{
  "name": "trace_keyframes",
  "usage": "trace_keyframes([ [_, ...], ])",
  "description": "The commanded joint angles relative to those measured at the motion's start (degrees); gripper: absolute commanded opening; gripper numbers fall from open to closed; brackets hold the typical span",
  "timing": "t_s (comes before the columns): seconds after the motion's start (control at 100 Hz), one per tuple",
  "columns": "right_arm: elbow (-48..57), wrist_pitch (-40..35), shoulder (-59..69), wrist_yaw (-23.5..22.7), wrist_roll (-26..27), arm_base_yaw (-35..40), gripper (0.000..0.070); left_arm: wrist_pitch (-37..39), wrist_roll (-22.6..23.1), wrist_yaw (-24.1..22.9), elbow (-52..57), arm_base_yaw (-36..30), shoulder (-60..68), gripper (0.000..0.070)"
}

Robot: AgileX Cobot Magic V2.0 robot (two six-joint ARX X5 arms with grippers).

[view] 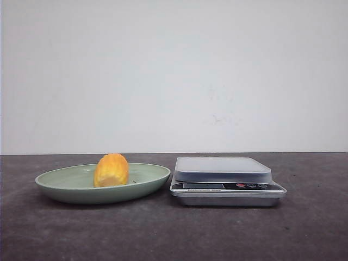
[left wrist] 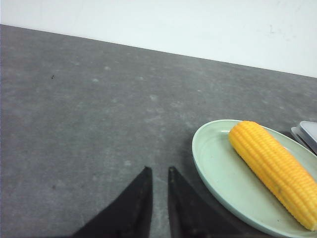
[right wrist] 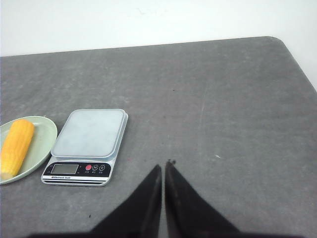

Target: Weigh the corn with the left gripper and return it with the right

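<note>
The yellow-orange corn lies in a pale-green shallow plate at the left of the table. It also shows in the left wrist view and the right wrist view. A silver digital scale stands just right of the plate, its platform bare. My left gripper hovers over bare table beside the plate, jaws almost together and empty. My right gripper is shut and empty, over the table to the right of the scale. Neither gripper shows in the front view.
The dark grey tabletop runs back to a white wall. Its right edge and a rounded far corner show in the right wrist view. A corner of the scale peeks in beyond the plate in the left wrist view.
</note>
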Motion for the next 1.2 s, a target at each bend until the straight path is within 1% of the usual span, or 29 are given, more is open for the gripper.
trace_keyframes([
  [0.0, 0.87, 0.63, -0.15, 0.02, 0.59, -0.04, 0.0004, -0.22, 0.68, -0.07, -1.03, 0.04, -0.07, 0.0015],
  [0.08, 0.87, 0.76, -0.17, 0.11, 0.28, -0.04, 0.0004, -0.22, 0.68, -0.07, -1.03, 0.04, -0.07, 0.0015],
  [0.12, 0.85, 1.64, -0.33, 1.40, -1.05, -0.28, 0.0004, -0.22, 0.68, -0.07, -1.03, 0.04, -0.07, 0.0015],
  [0.22, -0.11, 6.14, -0.70, 1.92, -2.89, -1.03, 0.0004, -0.22, 0.68, -0.09, -1.03, 0.04, -0.07, 0.0015],
  [0.28, -2.64, 11.47, -1.51, 1.92, -4.48, -1.66, 0.0004, -0.22, 0.68, -0.07, -1.03, 0.04, -0.07, 0.0015],
  [0.34, -6.73, 18.34, -2.86, 1.90, -5.40, -2.25, 0.0004, -0.22, 0.68, -0.07, -1.03, 0.04, -0.07, 0.0015],
  [0.48, -18.78, 33.92, -7.39, 1.42, -5.68, -3.30, 0.0004, -0.22, 0.68, -0.07, -1.03, 0.04, -0.07, 0.0015],
  [0.62, -29.66, 44.22, -11.82, 1.44, -5.68, -3.32, 0.0004, -0.22, 0.68, -0.07, -1.03, 0.04, -0.07, 0.0015],
  [0.73, -36.17, 48.43, -13.29, 1.46, -5.70, -3.32, 0.0004, -0.22, 0.68, -0.07, -1.03, 0.04, -0.07, 0.0015],
  [0.97, -46.38, 52.98, -13.31, 1.55, -6.36, -3.32, 0.0004, -0.22, 0.68, -0.07, -1.03, 0.04, -0.07, 0.0015],
  [1.09, -51.71, 57.55, -13.31, 1.66, -7.89, -3.32, 0.0004, -0.22, 0.68, -0.07, -1.03, 0.04, -0.07, 0.0015],
  [1.19, -55.63, 60.87, -13.31, 1.75, -8.04, -3.34, 0.0004, -0.22, 0.68, -0.07, -1.03, 0.04, -0.07, 0.0015],
])
